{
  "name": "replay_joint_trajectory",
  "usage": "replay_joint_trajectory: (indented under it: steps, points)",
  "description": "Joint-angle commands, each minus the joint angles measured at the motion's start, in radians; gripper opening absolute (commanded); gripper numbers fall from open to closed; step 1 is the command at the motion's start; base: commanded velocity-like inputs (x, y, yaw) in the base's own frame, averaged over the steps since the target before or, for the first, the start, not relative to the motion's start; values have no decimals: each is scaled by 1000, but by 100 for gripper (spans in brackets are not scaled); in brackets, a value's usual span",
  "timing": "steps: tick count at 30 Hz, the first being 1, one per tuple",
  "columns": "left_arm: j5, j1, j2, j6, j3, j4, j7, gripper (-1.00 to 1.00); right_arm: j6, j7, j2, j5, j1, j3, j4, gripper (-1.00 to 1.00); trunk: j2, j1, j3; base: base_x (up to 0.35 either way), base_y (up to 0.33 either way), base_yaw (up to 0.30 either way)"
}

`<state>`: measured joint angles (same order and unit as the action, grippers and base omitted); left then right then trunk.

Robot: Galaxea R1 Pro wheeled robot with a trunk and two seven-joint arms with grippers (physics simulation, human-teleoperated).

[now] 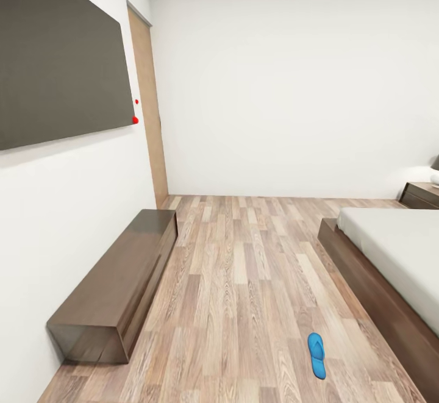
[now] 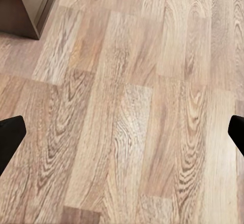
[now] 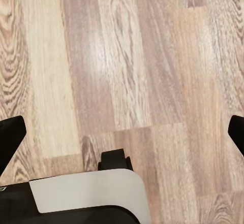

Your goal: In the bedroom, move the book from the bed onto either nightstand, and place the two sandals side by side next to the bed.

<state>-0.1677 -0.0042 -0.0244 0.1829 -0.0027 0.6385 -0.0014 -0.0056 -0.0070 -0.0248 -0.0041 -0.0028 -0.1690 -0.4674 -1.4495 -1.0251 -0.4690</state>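
Observation:
One bright-blue sandal (image 1: 316,355) lies flat on the wood-plank floor (image 1: 244,281), a little out from the bed's long side. The bed (image 1: 396,250), dark brown frame and pale mattress, runs along the right of the head view. A corner of a dark nightstand (image 1: 421,194) shows beyond it at the far right. The book and the second sandal are out of view. My left gripper (image 2: 122,137) hangs open over bare floor planks, its black fingertips (image 2: 10,132) far apart. My right gripper (image 3: 122,132) is open too, above the floor and the robot's white base (image 3: 86,191).
A long low dark-brown bench cabinet (image 1: 116,287) stands against the left wall under a large dark wall panel (image 1: 61,55); its corner (image 2: 23,3) shows in the left wrist view. A wooden door (image 1: 149,110) is in the far left corner. Open floor lies between cabinet and bed.

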Motion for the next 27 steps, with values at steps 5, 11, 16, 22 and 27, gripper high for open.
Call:
replay_joint_trajectory:
  steps: [5,11,16,22,27]
  points:
    - [-7,0,0,2,0,0,0,100,-1,-1,0,0,0,-1,0,100,-1,0,-1,48,0,0]
    - [-7,0,0,1,0,0,0,100,-1,-1,0,0,0,-1,0,100,-1,0,-1,284,0,0]
    - [-7,0,0,1,0,0,0,100,-1,-1,1,0,0,-1,0,100,-1,0,-1,324,0,0]
    - [-7,0,0,1,0,0,0,100,-1,-1,1,0,0,-1,0,100,-1,0,-1,328,0,0]
    - [-7,0,0,1,0,0,0,100,-1,-1,1,0,0,-1,0,100,-1,0,-1,328,0,0]
